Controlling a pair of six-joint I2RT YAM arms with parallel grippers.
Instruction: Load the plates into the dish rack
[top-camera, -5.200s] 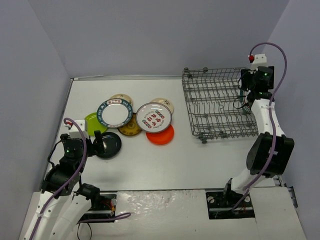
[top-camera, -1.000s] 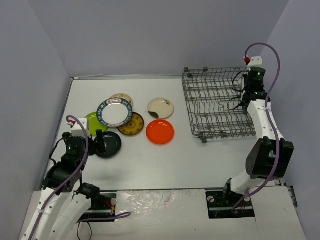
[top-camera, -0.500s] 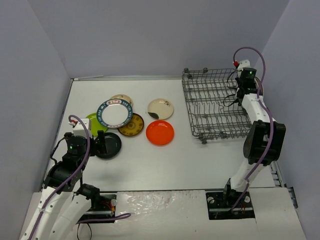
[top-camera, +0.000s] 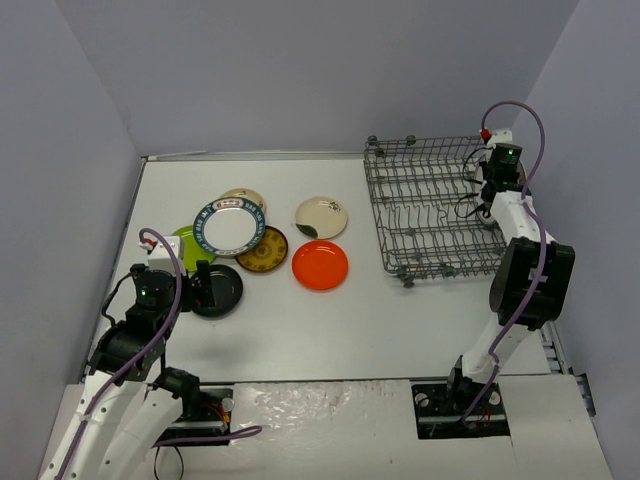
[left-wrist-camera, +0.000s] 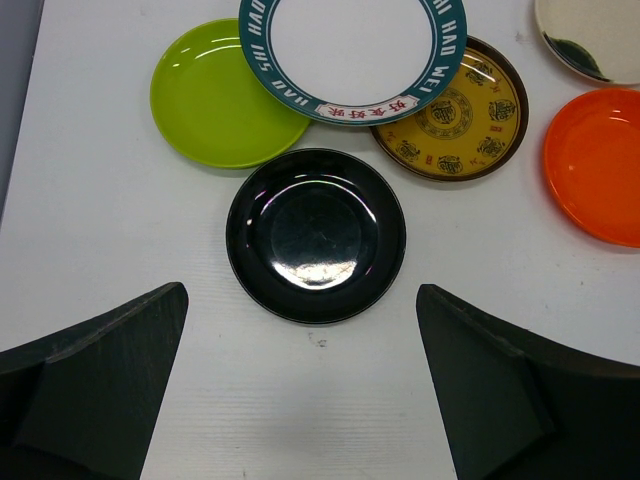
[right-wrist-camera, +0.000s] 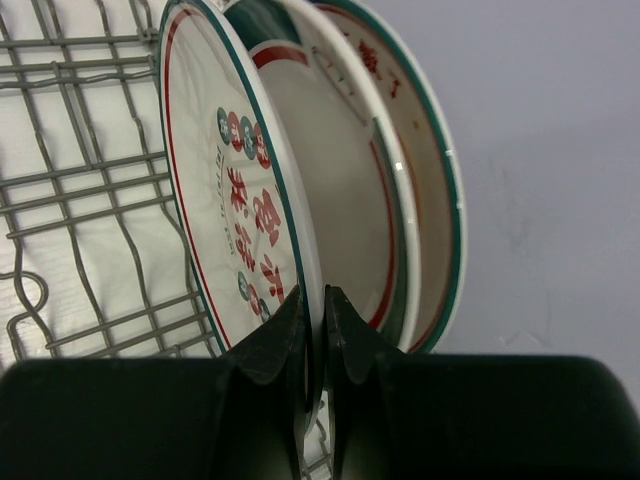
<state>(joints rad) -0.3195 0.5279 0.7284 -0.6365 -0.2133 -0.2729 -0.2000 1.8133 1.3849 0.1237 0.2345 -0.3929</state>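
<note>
Your right gripper (right-wrist-camera: 312, 335) works in a tight corner. It sits at the far right end of the dish rack (top-camera: 430, 205), and the side wall (top-camera: 590, 150) is just beyond it. Its jaws are pinched on the rim of the red-ringed plate (right-wrist-camera: 235, 210), a white plate with a green edge and coloured characters on its face. That plate stands on edge among the rack's wires. Two more patterned plates (right-wrist-camera: 420, 190) stand upright just behind it, nearly face to face, with only thin slots between them. To the held plate's left you have open wire grid.

Your left gripper (left-wrist-camera: 300, 300) hangs over the near edge of the black plate (left-wrist-camera: 315, 235), its fingers (left-wrist-camera: 110, 370) spread wide and touching nothing. That plate is glossy and lies flat on the table (top-camera: 400, 320). Only narrow gaps part it from the lime-green plate (left-wrist-camera: 210, 100) and the brown plate (left-wrist-camera: 460, 130). You have bare table on its near and left sides.

The green-rimmed plate (left-wrist-camera: 350, 50) overlaps both the lime-green and the brown plate. The orange plate (top-camera: 320, 264) lies alone, near the cream plate (top-camera: 322, 216). A broad strip of bare table separates the orange plate from the rack.
</note>
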